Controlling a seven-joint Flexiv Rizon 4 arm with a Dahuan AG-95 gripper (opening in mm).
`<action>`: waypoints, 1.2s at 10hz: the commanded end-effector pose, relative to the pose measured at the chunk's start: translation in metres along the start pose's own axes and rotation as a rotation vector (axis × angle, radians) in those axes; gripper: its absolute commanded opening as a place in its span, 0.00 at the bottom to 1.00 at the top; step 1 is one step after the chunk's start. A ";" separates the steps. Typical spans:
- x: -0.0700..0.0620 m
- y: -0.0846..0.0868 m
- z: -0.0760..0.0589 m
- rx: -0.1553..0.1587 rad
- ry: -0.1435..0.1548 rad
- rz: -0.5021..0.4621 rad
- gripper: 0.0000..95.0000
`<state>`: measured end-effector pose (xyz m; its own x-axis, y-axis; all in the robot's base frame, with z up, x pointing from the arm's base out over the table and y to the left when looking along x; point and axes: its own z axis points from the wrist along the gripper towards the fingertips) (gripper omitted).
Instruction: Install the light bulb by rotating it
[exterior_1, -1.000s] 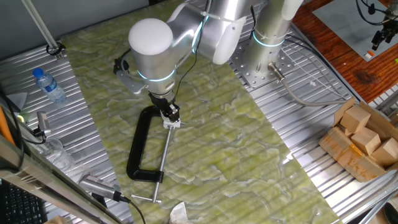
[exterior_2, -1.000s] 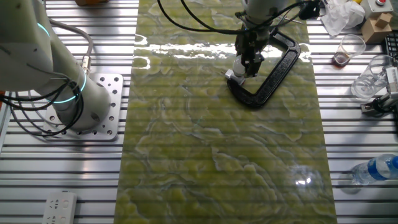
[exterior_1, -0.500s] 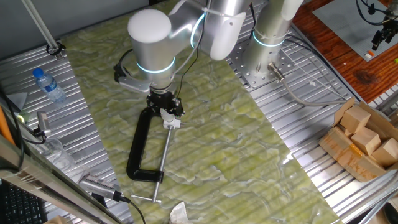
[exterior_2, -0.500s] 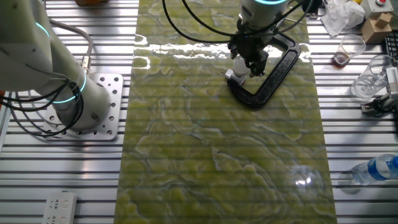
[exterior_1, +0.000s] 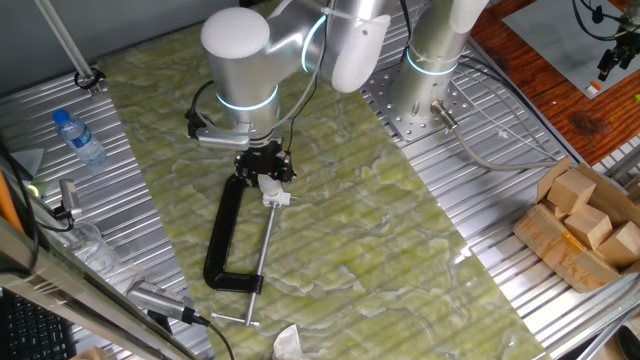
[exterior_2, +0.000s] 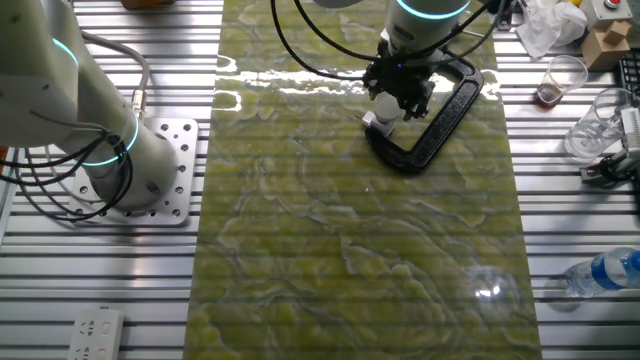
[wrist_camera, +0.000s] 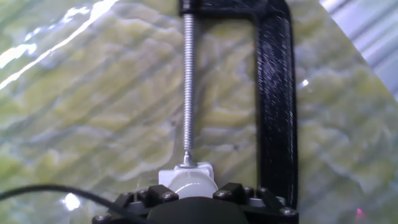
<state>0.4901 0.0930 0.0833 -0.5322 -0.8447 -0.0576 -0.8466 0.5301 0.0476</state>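
Note:
The light bulb (wrist_camera: 191, 187) is a small pale rounded bulb sitting in a white square socket (wrist_camera: 188, 169) at the end of the screw of the black C-clamp (wrist_camera: 275, 106). My gripper (wrist_camera: 194, 193) comes down on it from above, one black finger on each side, shut on the bulb. In one fixed view the gripper (exterior_1: 266, 177) stands over the bulb (exterior_1: 270, 186) at the top of the clamp (exterior_1: 222, 228). In the other fixed view the bulb (exterior_2: 386, 105) shows just under the gripper (exterior_2: 398, 92), beside the clamp (exterior_2: 447, 112).
A water bottle (exterior_1: 79, 136) lies at the left and a box of wooden blocks (exterior_1: 585, 225) at the right. Plastic cups (exterior_2: 566, 76) and a bottle (exterior_2: 606, 272) lie off the mat. A second arm's base (exterior_2: 112, 160) stands on the left.
My hand has turned about its own axis over the bulb while staying at the same spot. The clamp and socket have not moved.

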 end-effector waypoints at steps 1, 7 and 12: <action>0.000 0.000 0.000 -0.002 -0.002 -0.050 0.60; 0.000 0.000 0.001 0.007 0.003 -0.039 0.00; 0.000 0.000 0.002 0.009 0.013 -0.005 0.00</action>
<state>0.4891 0.0948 0.0826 -0.5303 -0.8467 -0.0438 -0.8478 0.5288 0.0415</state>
